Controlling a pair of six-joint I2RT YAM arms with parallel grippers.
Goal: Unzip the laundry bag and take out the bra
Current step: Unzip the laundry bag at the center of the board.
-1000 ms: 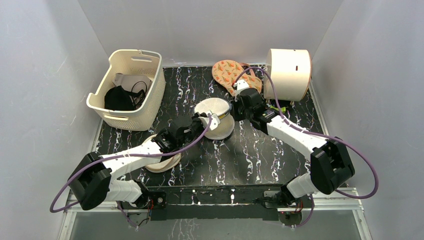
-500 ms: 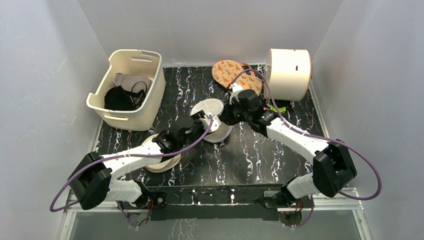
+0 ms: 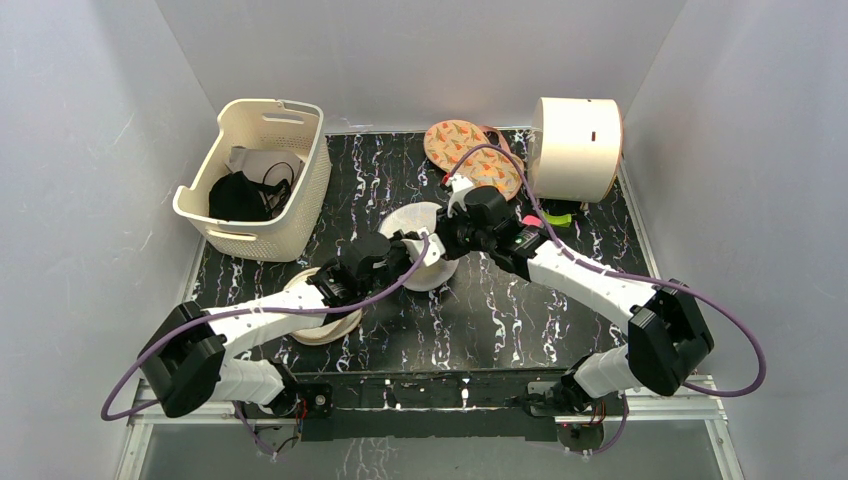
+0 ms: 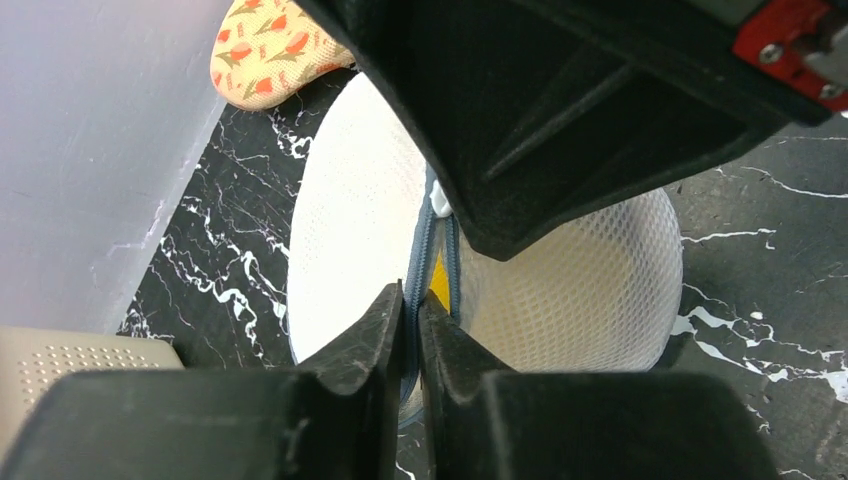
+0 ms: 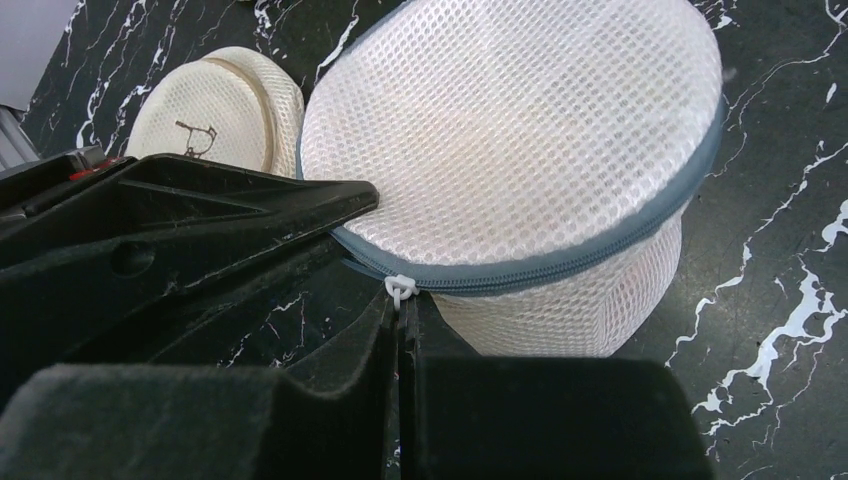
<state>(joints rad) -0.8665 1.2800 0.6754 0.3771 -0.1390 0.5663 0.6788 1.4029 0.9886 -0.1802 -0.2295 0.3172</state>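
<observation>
The white mesh laundry bag (image 3: 425, 250) stands on its edge mid-table between both grippers. In the left wrist view my left gripper (image 4: 412, 296) is shut on the bag's dark grey zipper rim (image 4: 424, 235). The rim is parted there, and a yellow sliver of the bra (image 4: 439, 285) shows in the gap; the rest of the bra is hidden inside. In the right wrist view my right gripper (image 5: 400, 302) is shut on the small white zipper pull (image 5: 400, 288) at the rim of the bag (image 5: 510, 130). From above, the left gripper (image 3: 408, 250) and right gripper (image 3: 448, 232) meet at the bag.
A cream basket (image 3: 300, 190) with a black garment (image 3: 238, 196) stands at the back left. An orange patterned pouch (image 3: 460, 148) and a cream drum (image 3: 578, 145) are at the back right. A beige pouch with a bra drawing (image 5: 205, 110) lies under the left arm.
My right gripper has moved left with the zipper pull. The bag has turned further onto its edge and shifted a little left. My left gripper keeps its hold on the rim.
</observation>
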